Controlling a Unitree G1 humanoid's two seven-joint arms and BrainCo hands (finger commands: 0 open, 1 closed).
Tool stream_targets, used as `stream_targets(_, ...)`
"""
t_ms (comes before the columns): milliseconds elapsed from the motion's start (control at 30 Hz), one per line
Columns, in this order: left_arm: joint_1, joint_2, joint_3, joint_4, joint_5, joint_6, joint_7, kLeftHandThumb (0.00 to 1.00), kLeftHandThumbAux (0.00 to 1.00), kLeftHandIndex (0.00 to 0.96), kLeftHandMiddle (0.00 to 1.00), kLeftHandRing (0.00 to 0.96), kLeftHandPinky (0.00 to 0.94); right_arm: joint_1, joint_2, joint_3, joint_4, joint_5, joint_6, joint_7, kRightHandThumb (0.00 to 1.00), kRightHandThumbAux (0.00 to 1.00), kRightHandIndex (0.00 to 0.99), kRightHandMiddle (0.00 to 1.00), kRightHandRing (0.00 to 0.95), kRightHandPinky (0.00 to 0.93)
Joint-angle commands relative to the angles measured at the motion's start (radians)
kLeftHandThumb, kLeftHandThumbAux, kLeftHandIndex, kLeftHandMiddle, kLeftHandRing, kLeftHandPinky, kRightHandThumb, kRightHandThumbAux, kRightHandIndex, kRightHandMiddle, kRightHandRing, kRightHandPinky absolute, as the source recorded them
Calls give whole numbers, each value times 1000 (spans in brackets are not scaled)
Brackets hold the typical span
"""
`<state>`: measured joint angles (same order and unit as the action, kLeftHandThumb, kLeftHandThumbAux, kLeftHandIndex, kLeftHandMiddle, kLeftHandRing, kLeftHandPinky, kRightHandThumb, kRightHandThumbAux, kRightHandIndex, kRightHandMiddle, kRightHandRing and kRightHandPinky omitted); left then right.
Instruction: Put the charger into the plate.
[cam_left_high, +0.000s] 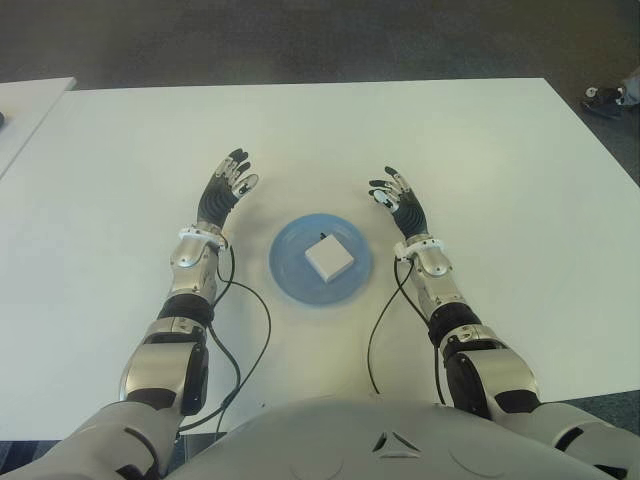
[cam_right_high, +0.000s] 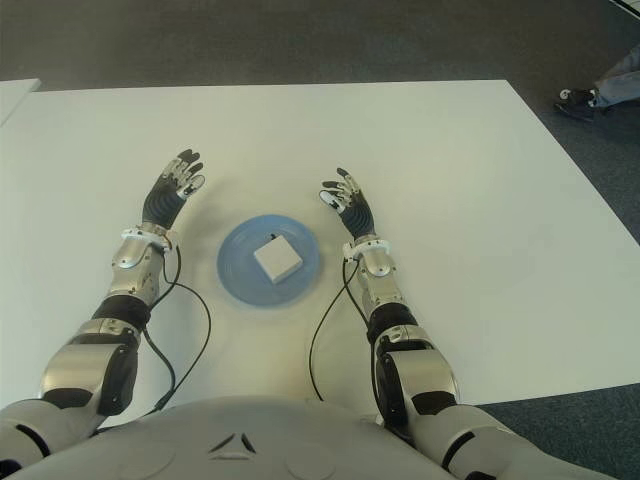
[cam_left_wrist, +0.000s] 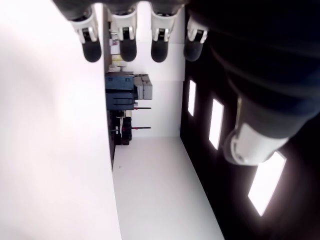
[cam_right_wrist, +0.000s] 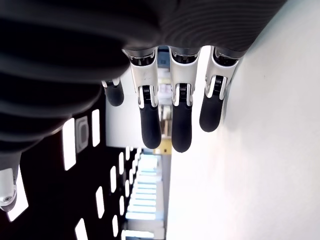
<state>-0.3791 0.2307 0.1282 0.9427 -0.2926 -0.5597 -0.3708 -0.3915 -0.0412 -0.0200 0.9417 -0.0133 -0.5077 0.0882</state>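
Note:
A white square charger (cam_left_high: 329, 257) lies inside the round blue plate (cam_left_high: 290, 265) on the white table, near the table's front middle. My left hand (cam_left_high: 226, 188) shows to the left of the plate, fingers spread and holding nothing. To the plate's right is my right hand (cam_left_high: 397, 200), fingers partly bent and empty as well. Both wrist views show fingers (cam_right_wrist: 150, 122) with nothing between them.
The white table (cam_left_high: 480, 160) stretches wide around the plate. Black cables (cam_left_high: 255, 330) trail from both forearms toward my body. A second table's corner (cam_left_high: 25, 105) shows at far left, and a person's shoe (cam_left_high: 605, 98) on the dark floor at far right.

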Motion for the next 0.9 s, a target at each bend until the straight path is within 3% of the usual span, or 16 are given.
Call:
stream_targets(33, 21, -20, 12, 2, 21, 11, -10, 2, 594, 0, 0, 0, 0, 85, 2, 2, 46, -5, 91, 1, 0, 491, 62, 290, 293, 259)
stream_targets(333, 87, -61, 3, -49, 96, 15, 87, 4, 584, 0, 0, 0, 0, 93, -15, -2, 38, -10, 79, -8, 0, 504, 69, 270, 279, 256)
stream_targets(467, 109, -69, 4, -68, 121, 23, 116, 8, 585, 0, 0, 0, 0, 98, -25, -1, 33, -12, 80, -6, 0, 501, 71, 248, 254, 199)
stream_targets(667, 145, -82, 8, -93, 133, 38, 121, 12, 581, 0, 0, 0, 0, 110, -35, 5, 14, -24, 92, -20, 0, 482, 78, 228, 220, 127)
stream_targets(900, 198, -89, -9, -139, 148, 48, 103, 5, 558, 0, 0, 0, 0, 123, -40, 5, -8, -32, 95, -26, 0, 468, 91, 218, 201, 112)
